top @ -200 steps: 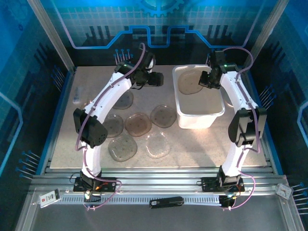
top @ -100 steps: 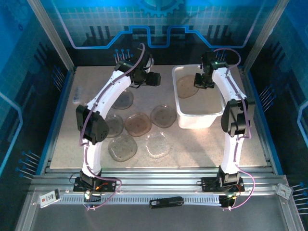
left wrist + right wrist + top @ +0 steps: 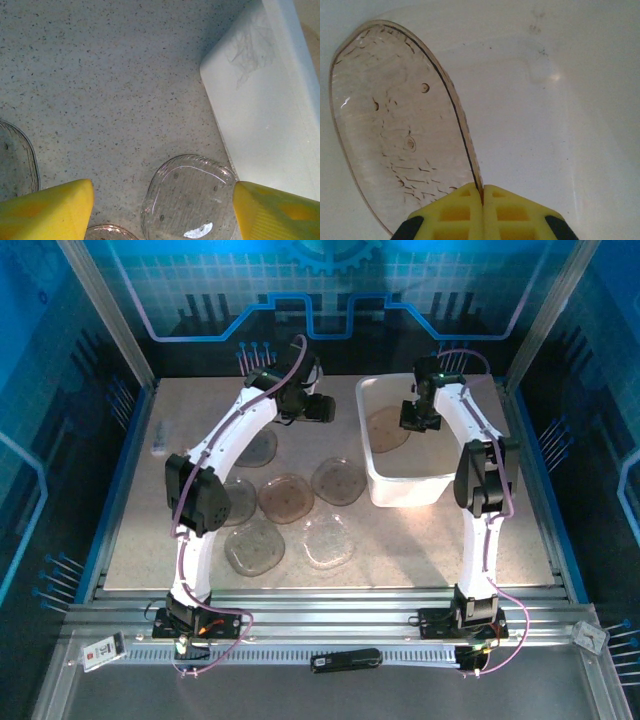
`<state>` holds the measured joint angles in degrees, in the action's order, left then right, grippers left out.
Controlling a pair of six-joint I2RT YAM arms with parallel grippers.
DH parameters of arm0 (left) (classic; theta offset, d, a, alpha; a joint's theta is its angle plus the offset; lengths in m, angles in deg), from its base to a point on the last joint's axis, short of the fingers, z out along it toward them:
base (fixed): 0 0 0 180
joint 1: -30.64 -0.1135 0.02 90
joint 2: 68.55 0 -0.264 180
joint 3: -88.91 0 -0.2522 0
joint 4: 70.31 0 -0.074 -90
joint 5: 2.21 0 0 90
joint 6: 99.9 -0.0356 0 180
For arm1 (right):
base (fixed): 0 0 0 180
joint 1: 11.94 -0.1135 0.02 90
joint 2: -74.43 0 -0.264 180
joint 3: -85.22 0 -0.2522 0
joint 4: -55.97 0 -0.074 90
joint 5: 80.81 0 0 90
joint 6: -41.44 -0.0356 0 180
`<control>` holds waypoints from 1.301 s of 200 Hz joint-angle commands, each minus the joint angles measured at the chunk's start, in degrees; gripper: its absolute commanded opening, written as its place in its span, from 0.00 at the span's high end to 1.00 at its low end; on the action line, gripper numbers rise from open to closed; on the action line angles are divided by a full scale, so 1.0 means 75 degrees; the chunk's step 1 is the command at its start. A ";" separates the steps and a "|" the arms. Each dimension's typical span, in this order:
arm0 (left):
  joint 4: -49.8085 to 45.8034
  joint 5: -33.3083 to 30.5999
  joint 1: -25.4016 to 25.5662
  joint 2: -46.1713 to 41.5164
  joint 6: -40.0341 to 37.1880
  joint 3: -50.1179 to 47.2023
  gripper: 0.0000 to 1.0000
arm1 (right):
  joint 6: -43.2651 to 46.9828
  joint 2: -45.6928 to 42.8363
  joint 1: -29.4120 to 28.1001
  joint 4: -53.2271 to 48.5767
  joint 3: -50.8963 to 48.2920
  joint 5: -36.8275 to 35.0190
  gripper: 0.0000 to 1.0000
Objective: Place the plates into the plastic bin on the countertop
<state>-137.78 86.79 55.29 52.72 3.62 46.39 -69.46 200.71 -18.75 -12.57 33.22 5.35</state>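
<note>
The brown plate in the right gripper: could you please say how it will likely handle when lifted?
The brown plate is probably stiff: it holds its shape though the right gripper pinches only its rim. Thin and see-through, so likely light. Its glossy face may slip.

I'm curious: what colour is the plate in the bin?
The plate is smoky brown, clearest in the right wrist view.

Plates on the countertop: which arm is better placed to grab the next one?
Left. The left gripper, open, hangs above a plate beside the plastic bin; the right gripper is shut on a brown plate inside it.
</note>
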 commanded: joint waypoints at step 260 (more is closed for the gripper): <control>-0.0456 0.1416 0.0054 -0.0224 -0.0981 -0.1965 0.27 | 0.0693 -0.2034 -0.0749 -0.0148 0.0261 -0.0001 0.15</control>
<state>-143.55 92.59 55.92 54.36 -1.98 36.03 -65.24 191.99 -22.25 -9.84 33.87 3.69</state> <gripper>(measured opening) 0.736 0.865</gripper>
